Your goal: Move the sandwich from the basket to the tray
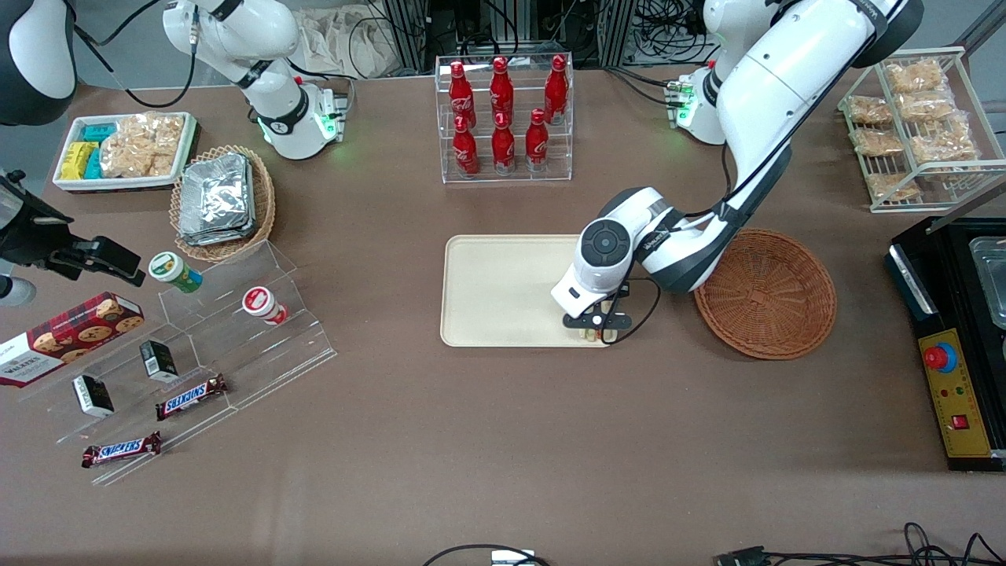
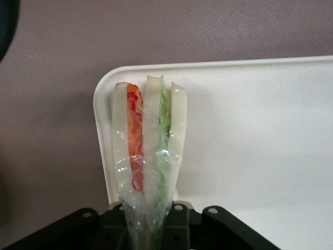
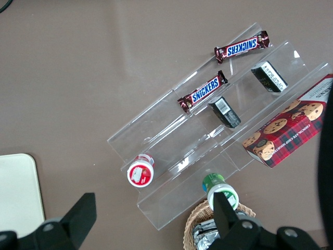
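While gripper [image 1: 597,333] hangs at frame centre over tray [image 1: 495,291] corner, fingers clamped on sandwich [image 2: 148,156], basket [image 1: 766,292] sits bare; placing step, next: lower, let go

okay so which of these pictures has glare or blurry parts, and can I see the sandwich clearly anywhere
Left wrist view: the sandwich is sharp, its wrap showing small glints, held by the end effector over the tray corner. Front view: evenly lit, soft shadows; the sandwich is mostly hidden under the arm, and the foil packets shine. Right wrist view: clear, with light reflections on the acrylic shelf.
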Available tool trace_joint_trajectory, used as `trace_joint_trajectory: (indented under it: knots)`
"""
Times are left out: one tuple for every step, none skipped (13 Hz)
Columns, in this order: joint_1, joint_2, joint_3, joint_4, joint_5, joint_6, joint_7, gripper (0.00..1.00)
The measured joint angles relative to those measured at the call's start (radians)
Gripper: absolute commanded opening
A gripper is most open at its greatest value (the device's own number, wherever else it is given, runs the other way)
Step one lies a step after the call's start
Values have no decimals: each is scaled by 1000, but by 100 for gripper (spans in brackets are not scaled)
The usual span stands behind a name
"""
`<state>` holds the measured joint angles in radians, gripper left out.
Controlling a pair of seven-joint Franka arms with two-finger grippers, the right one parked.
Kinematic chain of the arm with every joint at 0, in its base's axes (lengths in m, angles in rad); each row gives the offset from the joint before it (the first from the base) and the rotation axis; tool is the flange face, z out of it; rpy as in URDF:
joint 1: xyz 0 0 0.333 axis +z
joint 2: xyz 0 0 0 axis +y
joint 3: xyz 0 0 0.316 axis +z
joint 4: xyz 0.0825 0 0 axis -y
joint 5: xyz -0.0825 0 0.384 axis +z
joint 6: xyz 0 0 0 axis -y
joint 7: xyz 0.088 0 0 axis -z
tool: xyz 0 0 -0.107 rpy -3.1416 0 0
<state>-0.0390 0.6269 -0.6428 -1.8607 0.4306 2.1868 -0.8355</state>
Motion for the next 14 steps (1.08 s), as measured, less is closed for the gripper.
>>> trace_joint_trajectory:
  knots:
    - [0, 0, 0, 0, 0, 0, -4, 100]
    - [0, 0, -1, 0, 0, 0, -11, 100]
    - [0, 0, -1, 0, 0, 0, -19, 100]
    - [0, 0, -2, 2, 0, 0, -25, 100]
    - [0, -1, -3, 4, 0, 0, -29, 100]
    - [0, -3, -5, 7, 0, -3, -32, 100]
    - [1, -7, -7, 10, 0, -7, -35, 100]
    - [2, -12, -13, 13, -3, -11, -37, 100]
    - [3, -23, -20, 18, -13, -25, -41, 100]
    - [4, -41, -26, 29, -37, -51, -42, 100]
    - [5, -70, -30, 48, -67, -93, -42, 100]
    - [7, -111, -31, 72, -96, -143, -40, 100]
    - [11, -162, -31, 97, -131, -192, -37, 100]
    - [20, -222, -29, 123, -172, -242, -32, 100]
